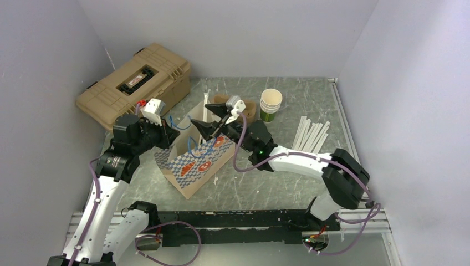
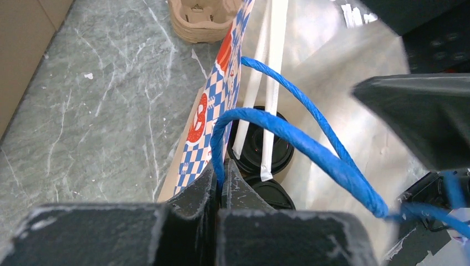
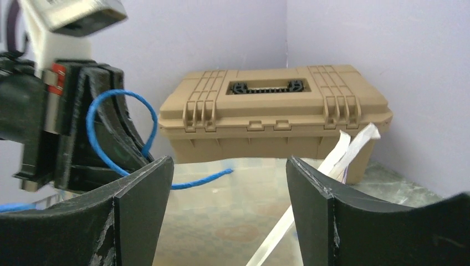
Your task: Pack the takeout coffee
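The takeout coffee (image 2: 250, 145) shows only as a black lid deep in the blue-checked paper bag (image 1: 197, 160), with a second black lid (image 2: 272, 194) beside it. Two wrapped straws (image 2: 272, 83) lean in the bag over the lid. My left gripper (image 2: 221, 173) is shut on the bag's blue rope handle (image 2: 277, 133) at the bag's left rim (image 1: 166, 133). My right gripper (image 1: 209, 118) is open and empty above the bag's mouth; in the right wrist view (image 3: 227, 210) its jaws stand wide apart over the bag's far inner wall.
A tan toolbox (image 1: 136, 83) stands at the back left. A cardboard cup carrier (image 1: 246, 106) and a stack of lidless cups (image 1: 271, 102) stand behind the bag. Loose wrapped straws (image 1: 311, 134) lie to the right. Purple walls close in on three sides.
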Robot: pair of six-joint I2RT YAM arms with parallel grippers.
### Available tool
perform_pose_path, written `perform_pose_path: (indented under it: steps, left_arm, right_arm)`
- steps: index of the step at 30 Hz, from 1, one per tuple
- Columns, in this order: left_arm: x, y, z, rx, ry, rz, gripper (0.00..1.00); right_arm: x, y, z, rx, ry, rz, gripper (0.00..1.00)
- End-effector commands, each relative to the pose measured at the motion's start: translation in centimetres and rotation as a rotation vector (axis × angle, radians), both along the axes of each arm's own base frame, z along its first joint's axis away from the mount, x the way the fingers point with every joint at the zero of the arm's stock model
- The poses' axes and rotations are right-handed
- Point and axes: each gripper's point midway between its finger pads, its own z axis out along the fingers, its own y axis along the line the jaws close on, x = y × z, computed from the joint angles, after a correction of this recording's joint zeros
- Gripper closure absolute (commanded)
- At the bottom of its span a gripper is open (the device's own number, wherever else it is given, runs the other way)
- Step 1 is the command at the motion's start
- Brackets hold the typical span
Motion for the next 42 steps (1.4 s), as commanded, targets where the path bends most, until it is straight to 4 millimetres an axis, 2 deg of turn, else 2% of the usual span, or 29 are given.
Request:
perform_pose_path:
  steps: [1, 7, 11, 15, 21, 22, 23, 24, 30, 35, 37, 40, 42]
  left_arm:
    - [0.5, 0.1, 0.7, -0.001, -0.027, 0.004, 1.0]
    - [1.3, 0.3, 1.0, -0.005, -0.032, 0.009, 0.93]
    - [1.6, 0.1, 1.5, -0.022, -0.04, 0.009, 0.84]
    - [1.6, 0.2, 2.6, -0.033, -0.062, 0.021, 0.77]
    - [1.3, 0.6, 5.5, -0.025, -0.111, 0.039, 0.64]
    - [1.2, 0.6, 6.1, -0.023, -0.117, 0.038, 0.54]
    - [1.0, 0.6, 6.6, -0.023, -0.124, 0.032, 0.21]
    - [0.9, 0.6, 7.2, -0.024, -0.133, 0.028, 0.03]
    - [-0.2, 0.5, 10.2, -0.019, -0.167, 0.002, 0.0]
    - [-1.2, 0.6, 11.6, 0.002, -0.156, -0.013, 0.01]
    - [-1.4, 1.1, 12.4, 0.017, -0.171, 0.006, 0.01]
    - [-1.6, 3.1, 13.7, 0.025, -0.165, 0.137, 0.01]
    - [-2.2, 3.8, 14.4, 0.049, -0.16, 0.166, 0.0]
  right_arm:
    - [-1.3, -2.6, 4.5, 0.057, -0.059, -0.029, 0.21]
    - [-2.5, -5.3, 5.8, -0.042, -0.05, -0.065, 0.14]
    - [-3.6, -7.9, 7.2, -0.046, -0.069, -0.106, 0.12]
    - [-4.4, -9.8, 7.8, -0.056, -0.078, -0.131, 0.08]
    - [-5.3, -11.4, 7.6, -0.07, -0.065, -0.139, 0.04]
    - [-5.5, -11.7, 7.3, -0.07, -0.062, -0.14, 0.04]
    - [-5.6, -11.9, 7.4, -0.067, -0.061, -0.144, 0.03]
    - [-5.7, -12.1, 7.1, -0.068, -0.055, -0.146, 0.02]
    - [-6.3, -13.1, 6.5, -0.09, -0.026, -0.144, 0.01]
    - [-6.1, -14.4, 6.2, -0.13, 0.079, -0.187, 0.01]
    - [-5.9, -15.0, 5.9, -0.154, 0.155, -0.22, 0.0]
    - [-5.9, -16.4, 4.9, -0.205, 0.264, -0.269, 0.0]
    - [-6.3, -17.5, 4.3, -0.229, 0.306, -0.294, 0.0]
